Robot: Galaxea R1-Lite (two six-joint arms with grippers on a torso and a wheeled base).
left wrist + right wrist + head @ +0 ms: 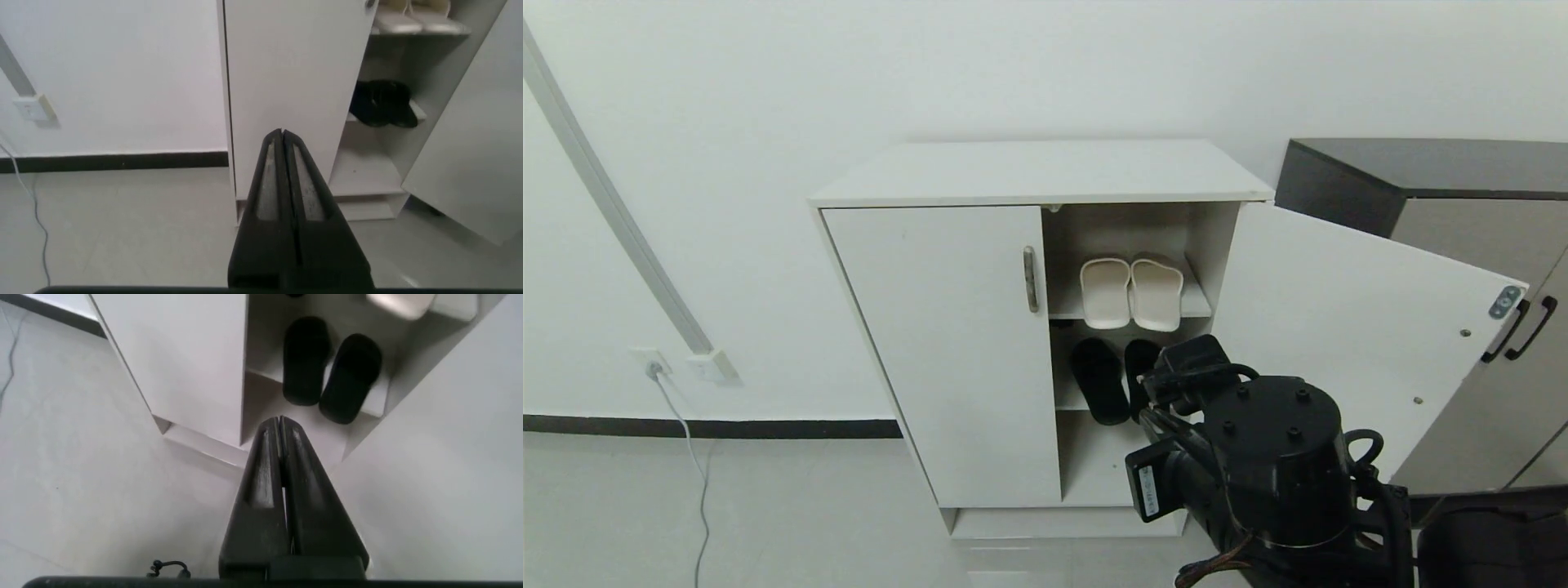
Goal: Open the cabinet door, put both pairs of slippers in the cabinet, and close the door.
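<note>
The white cabinet (947, 343) stands against the wall with its right door (1347, 327) swung open and its left door shut. A white pair of slippers (1131, 292) lies on the upper shelf, a black pair (1098, 380) on the middle shelf. My right arm is in front of the open compartment, level with the black slippers (331, 366). My right gripper (280, 425) is shut and holds nothing. My left gripper (282, 137) is shut and holds nothing, well back from the cabinet (286, 90), level with the shut left door; the black slippers (384, 104) show beyond it.
A dark grey cabinet (1462, 245) stands right behind the open door. A wall socket (649, 363) with a cable hanging to the floor is at the left. Pale floor lies open in front of the cabinet.
</note>
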